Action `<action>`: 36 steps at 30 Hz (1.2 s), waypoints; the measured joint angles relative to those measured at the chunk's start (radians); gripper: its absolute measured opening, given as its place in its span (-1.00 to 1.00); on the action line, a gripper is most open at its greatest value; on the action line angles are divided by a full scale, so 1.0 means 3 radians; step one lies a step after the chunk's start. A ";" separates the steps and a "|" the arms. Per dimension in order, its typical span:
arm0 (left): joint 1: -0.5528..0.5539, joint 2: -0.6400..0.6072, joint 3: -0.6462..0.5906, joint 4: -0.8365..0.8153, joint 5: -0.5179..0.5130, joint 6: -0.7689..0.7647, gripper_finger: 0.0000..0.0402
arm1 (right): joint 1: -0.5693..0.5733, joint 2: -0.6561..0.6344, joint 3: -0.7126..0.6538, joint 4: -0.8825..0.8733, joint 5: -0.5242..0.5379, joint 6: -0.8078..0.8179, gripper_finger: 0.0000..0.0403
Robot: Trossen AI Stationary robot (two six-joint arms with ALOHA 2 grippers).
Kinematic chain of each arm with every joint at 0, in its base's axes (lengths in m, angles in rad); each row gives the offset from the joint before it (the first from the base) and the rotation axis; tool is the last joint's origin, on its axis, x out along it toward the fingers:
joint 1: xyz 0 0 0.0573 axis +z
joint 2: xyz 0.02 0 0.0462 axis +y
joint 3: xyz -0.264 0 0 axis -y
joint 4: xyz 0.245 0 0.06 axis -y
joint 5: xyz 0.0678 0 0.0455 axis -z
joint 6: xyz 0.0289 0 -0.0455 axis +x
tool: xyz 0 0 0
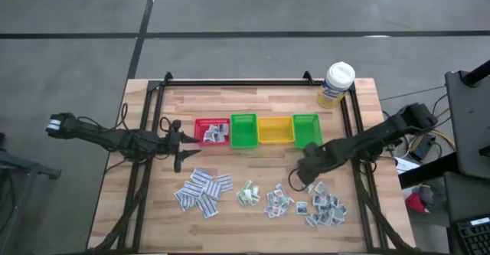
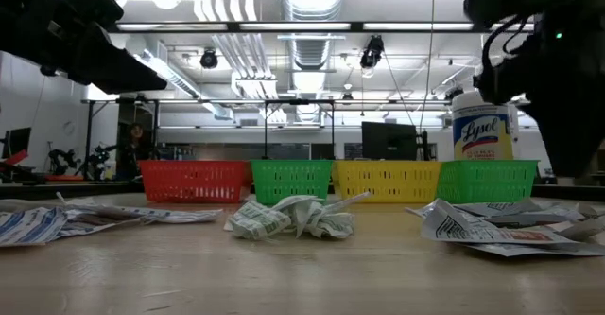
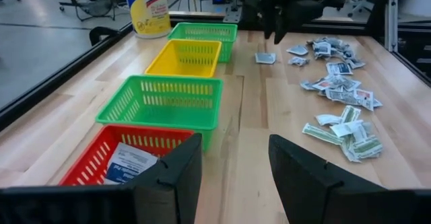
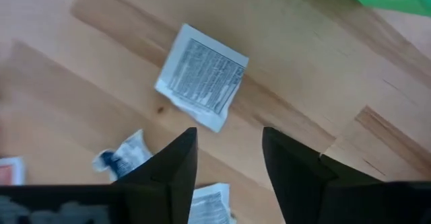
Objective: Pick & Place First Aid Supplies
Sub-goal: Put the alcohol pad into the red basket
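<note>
Plastic bins: one red (image 1: 212, 131), two green (image 1: 243, 130), one yellow (image 1: 275, 129).

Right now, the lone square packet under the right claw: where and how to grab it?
The square packet lies flat on the table, apart from the piles. Probably come straight down with the open right claw and pinch across two opposite edges; one edge looks slightly lifted, which may help.

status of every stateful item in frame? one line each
Left gripper: fingers open, empty, by the red bin.
Right gripper: fingers open, empty, above a lone packet.
Red bin: holds packets.
Yellow bin: empty.
Bottle: upright, capped.
</note>
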 joint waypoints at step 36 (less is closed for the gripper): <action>0.0001 0.0000 0.0000 0.0004 0.0081 -0.0045 -0.15 | -0.0221 0.0247 -0.0347 0.0653 0.0169 -0.0185 -0.33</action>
